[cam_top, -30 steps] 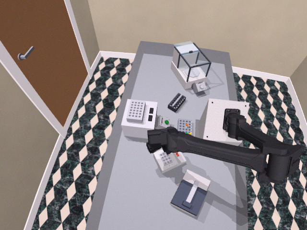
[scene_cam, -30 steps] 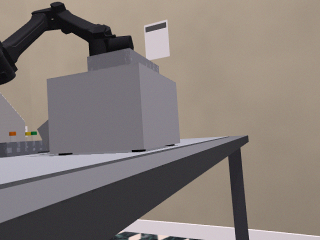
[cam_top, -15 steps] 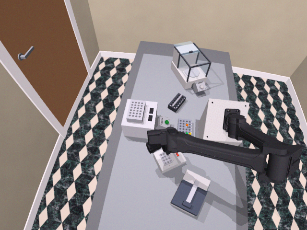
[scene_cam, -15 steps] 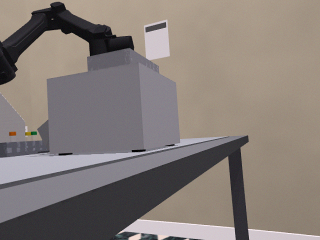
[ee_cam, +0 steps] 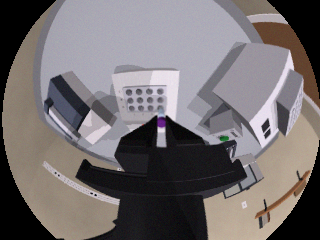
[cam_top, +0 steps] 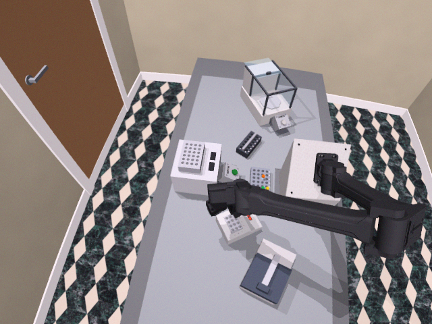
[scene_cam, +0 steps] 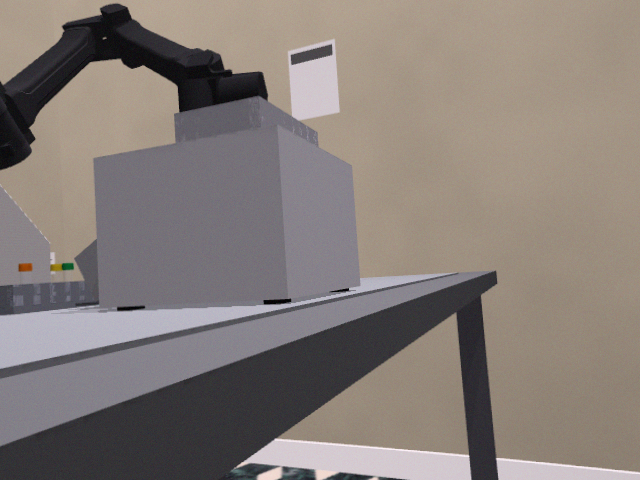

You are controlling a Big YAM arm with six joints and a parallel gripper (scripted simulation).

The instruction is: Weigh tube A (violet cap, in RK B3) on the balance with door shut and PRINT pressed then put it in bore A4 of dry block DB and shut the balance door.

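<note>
My gripper is shut on tube A, with the violet cap between the fingertips. The clear tube points down at the near-right bore, A4, of the dry block; how deep it sits cannot be told. In the top view the wrist hides fingers and tube. The balance stands at the far end with its door pane slid back, so the top is open at the front. Its pan looks empty. The white PRINT key is on its front. I cannot make out a lit green lamp.
The rack holds tubes with orange, green and yellow caps. The spectrophotometer is on one side of the dry block, the mixer on the other. The magnet block lies towards the balance.
</note>
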